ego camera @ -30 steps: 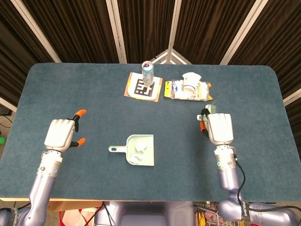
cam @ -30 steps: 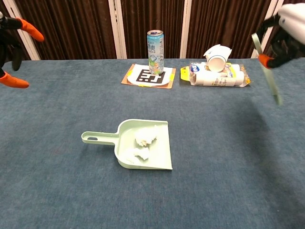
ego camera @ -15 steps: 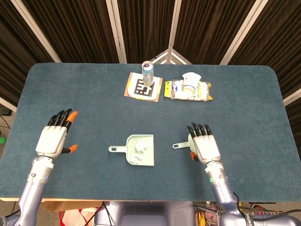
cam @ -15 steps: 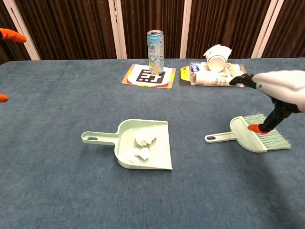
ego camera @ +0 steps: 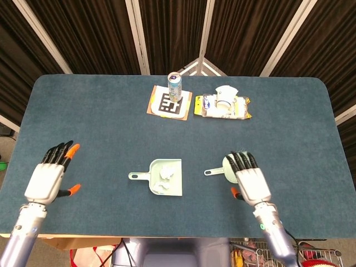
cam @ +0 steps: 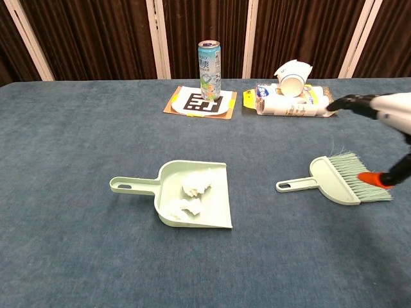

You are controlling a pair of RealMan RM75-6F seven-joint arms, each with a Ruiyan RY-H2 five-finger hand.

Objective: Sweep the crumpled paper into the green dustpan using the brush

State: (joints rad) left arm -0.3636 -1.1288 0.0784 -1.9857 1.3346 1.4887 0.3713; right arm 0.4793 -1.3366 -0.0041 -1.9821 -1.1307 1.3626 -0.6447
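The crumpled paper [cam: 190, 196] lies as 2 white wads inside the green dustpan [cam: 212, 218], which sits flat near the middle of the blue table [cam: 77, 256] with its handle pointing toward the robot's left; judged from that, the sweeping itself looks finished. The brush [cam: 334, 181] rests on the cloth well to the right of the dustpan, handle toward the pan and bristles fanned outward. The right hand [ego camera: 251, 179] hovers above the brush head with fingers spread and grips nothing; in the chest view only part of its white back, its dark fingers and an orange thumb tip show at the right edge, and I cannot tell whether that thumb touches the bristles. The left hand [ego camera: 49, 176] hangs open near the table's left front corner, fingers apart, well away from everything. The step in hand appears to be clearing away from the released brush. To do it well, the right hand should lift straight up before drawing back, so no finger drags the bristles or nudges the brush toward the pan. The dustpan is light and would slide easily on the cloth, so both arms should stay clear of its handle. At the back stand a drink can [cam: 209, 60] on a marker card [cam: 203, 102] and a packet with a paper cup [cam: 293, 73] on it, all untouched.
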